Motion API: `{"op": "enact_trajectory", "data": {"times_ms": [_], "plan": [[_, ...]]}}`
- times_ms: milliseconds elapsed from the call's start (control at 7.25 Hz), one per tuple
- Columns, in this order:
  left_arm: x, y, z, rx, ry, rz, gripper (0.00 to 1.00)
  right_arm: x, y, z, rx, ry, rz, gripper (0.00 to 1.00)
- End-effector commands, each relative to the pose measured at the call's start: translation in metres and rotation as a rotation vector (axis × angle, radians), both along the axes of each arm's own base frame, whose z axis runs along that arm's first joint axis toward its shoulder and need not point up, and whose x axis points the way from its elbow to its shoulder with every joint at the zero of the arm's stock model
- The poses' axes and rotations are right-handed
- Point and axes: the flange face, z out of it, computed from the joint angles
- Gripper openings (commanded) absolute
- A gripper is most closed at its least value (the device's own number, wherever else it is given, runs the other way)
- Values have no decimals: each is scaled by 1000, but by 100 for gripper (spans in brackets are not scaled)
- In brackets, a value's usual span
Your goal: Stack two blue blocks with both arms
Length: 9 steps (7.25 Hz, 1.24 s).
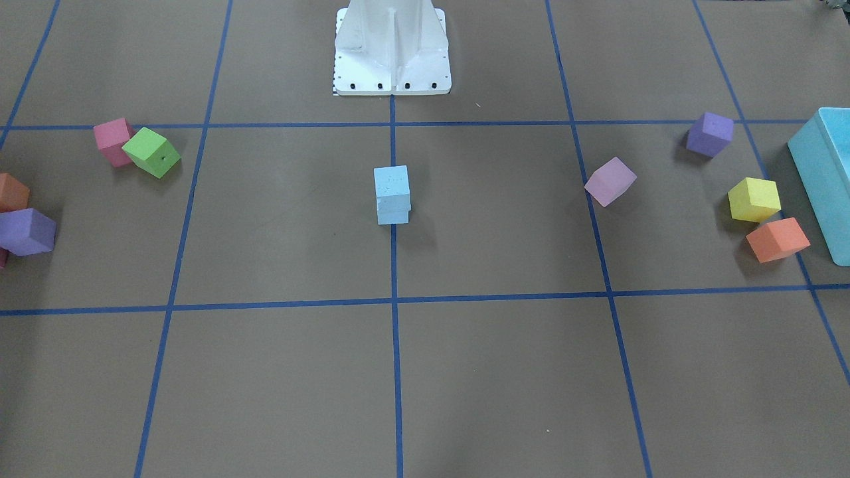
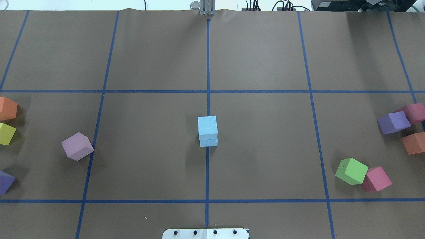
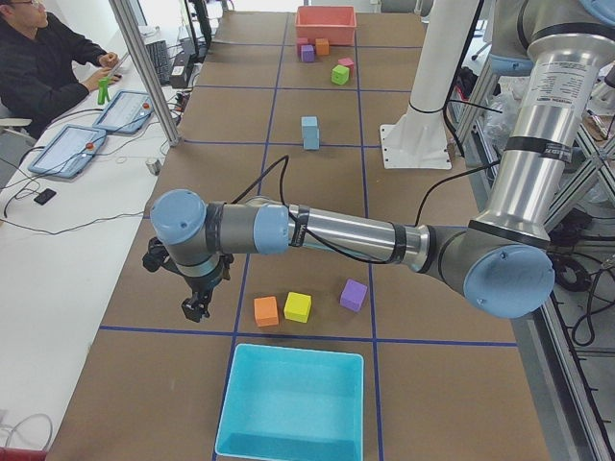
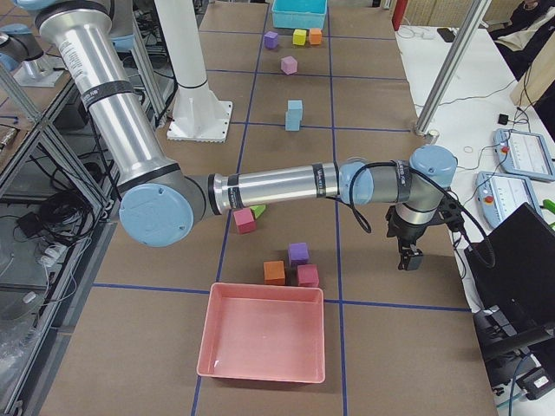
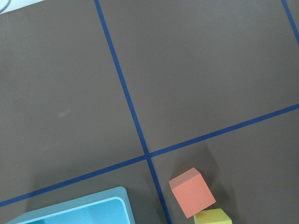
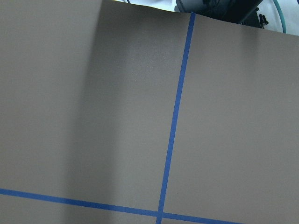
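Two pale blue blocks stand stacked at the table's centre, on the middle blue tape line: the upper block (image 1: 392,182) (image 2: 208,124) rests on the lower block (image 1: 393,214) (image 2: 208,142). The stack also shows in the side views (image 3: 309,133) (image 4: 295,114). Neither arm touches it. My left gripper (image 3: 195,307) hangs over the table's left end near an orange cube, seen only in the exterior left view. My right gripper (image 4: 409,260) hangs over the table's right end, seen only in the exterior right view. I cannot tell whether either is open or shut.
A turquoise box (image 1: 827,179) stands at the left end beside orange (image 1: 777,239), yellow (image 1: 754,199) and purple (image 1: 710,134) cubes, with a lilac cube (image 1: 610,181) nearer the centre. A pink tray (image 4: 264,342) stands at the right end near green (image 2: 351,171), red and purple cubes. The white pedestal (image 1: 392,46) stands behind the stack.
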Motion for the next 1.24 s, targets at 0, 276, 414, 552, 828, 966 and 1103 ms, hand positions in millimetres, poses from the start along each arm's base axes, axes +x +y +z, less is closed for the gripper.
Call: {"op": "enact_trajectory", "data": {"times_ms": [0, 276, 414, 552, 828, 966, 1103], "plan": [[0, 10, 36, -39, 6, -10, 98, 0, -2, -6, 9, 0, 0, 100], [1, 15, 44, -37, 5, -11, 98, 2, -2, -7, 16, 0, 2, 100], [1, 15, 44, -37, 5, -11, 98, 3, -1, -10, 23, 0, 4, 100], [1, 16, 44, -36, 6, -11, 98, 3, -1, -13, 28, 0, 4, 100], [1, 16, 44, -36, 6, -11, 98, 2, -2, -13, 29, 0, 2, 100], [1, 15, 44, -34, 4, -11, 98, 2, -1, -14, 29, 0, 2, 100], [1, 15, 44, -34, 6, -11, 98, 2, -2, -13, 29, 2, 2, 100]]}}
